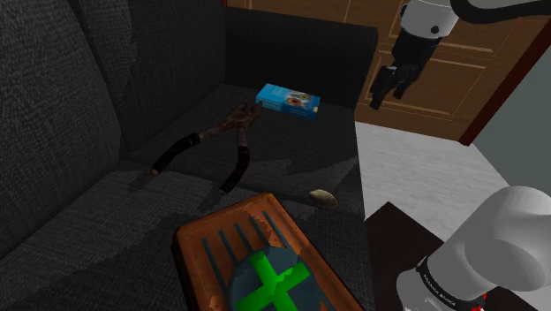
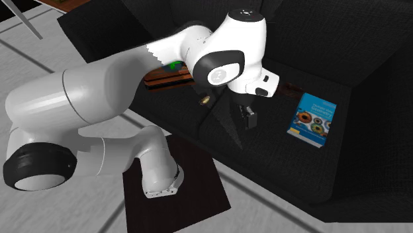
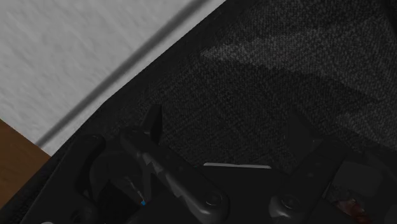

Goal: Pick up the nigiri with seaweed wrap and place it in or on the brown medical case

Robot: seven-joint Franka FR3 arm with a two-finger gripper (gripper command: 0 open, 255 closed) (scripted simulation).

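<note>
The nigiri [image 1: 323, 197] is a small tan lump with a dark band, lying on the dark sofa seat near its front edge; the second exterior view has the nigiri [image 2: 206, 100] just under the arm's elbow. Close beside it lies the brown medical case [image 1: 231, 243], flat, with a green cross on its lid; the arm hides most of the case [image 2: 165, 77] in the second exterior view. My gripper [image 1: 388, 95] hangs high in the air, well above and beyond the nigiri, open with nothing in it. From the side, the gripper [image 2: 249, 118] hovers over the seat.
A blue box [image 1: 287, 100] lies at the back of the seat, also seen as the blue box [image 2: 313, 119]. A rusty long-handled tool [image 1: 221, 146] lies mid-seat. The sofa armrest [image 1: 300, 44] stands behind them; a grey floor [image 1: 415, 168] and a wooden door [image 1: 459, 79] lie beyond.
</note>
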